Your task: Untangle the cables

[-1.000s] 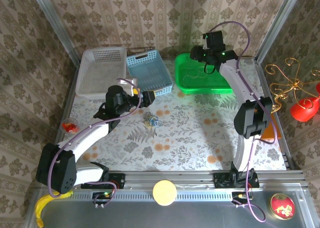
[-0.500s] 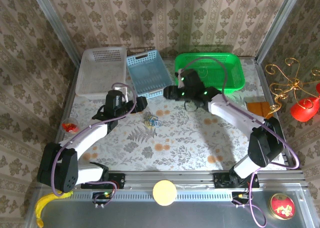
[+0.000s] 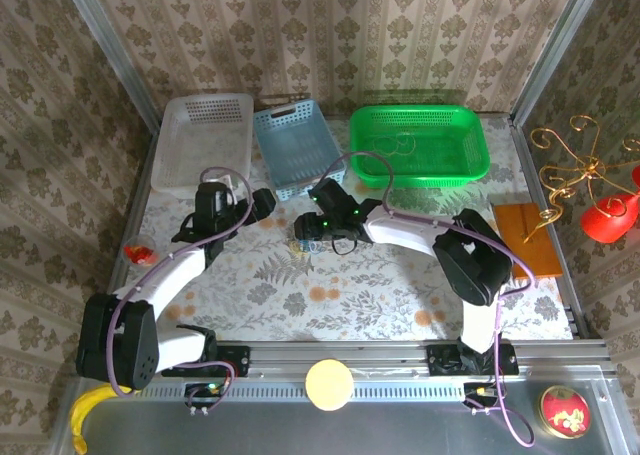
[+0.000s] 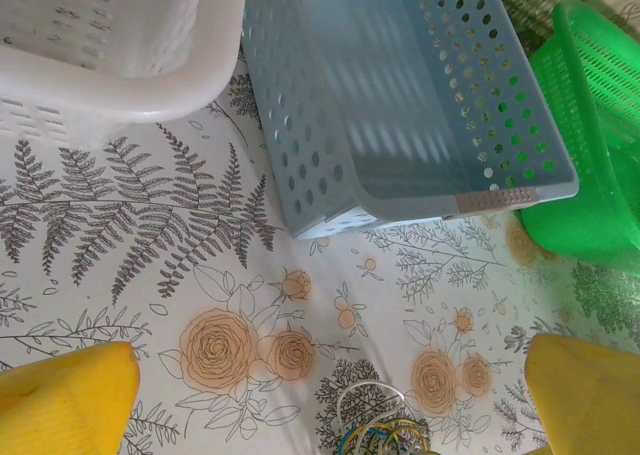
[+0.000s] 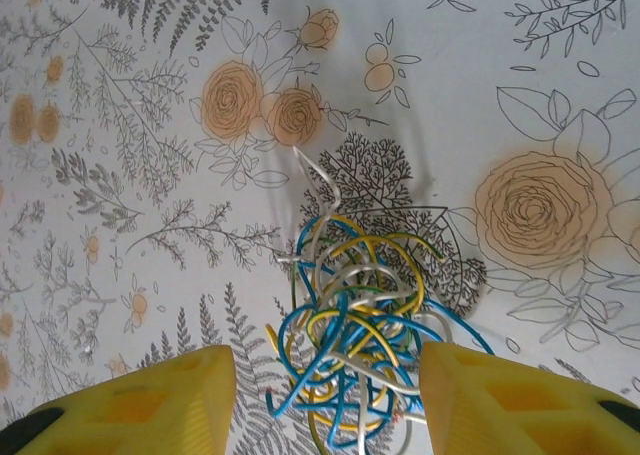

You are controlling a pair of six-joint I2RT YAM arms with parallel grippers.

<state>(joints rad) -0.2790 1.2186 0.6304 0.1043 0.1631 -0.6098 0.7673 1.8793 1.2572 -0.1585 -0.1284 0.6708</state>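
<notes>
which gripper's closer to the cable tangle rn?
Right. The right gripper hangs directly over the cable tangle, straddling it. The left gripper sits off to the tangle's left, close by the blue basket.

The cables [image 4: 380,435] were cut off by the left wrist view's bottom edge, the green basket [image 4: 600,125] by its right.

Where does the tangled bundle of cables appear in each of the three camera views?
Top external: cables mid-table, in front of the blue basket.
Left wrist: cables at the bottom edge, right of centre.
Right wrist: cables at lower centre.
Shared landmark: the orange rose pair, up-left of the tangle in both wrist views.
</notes>
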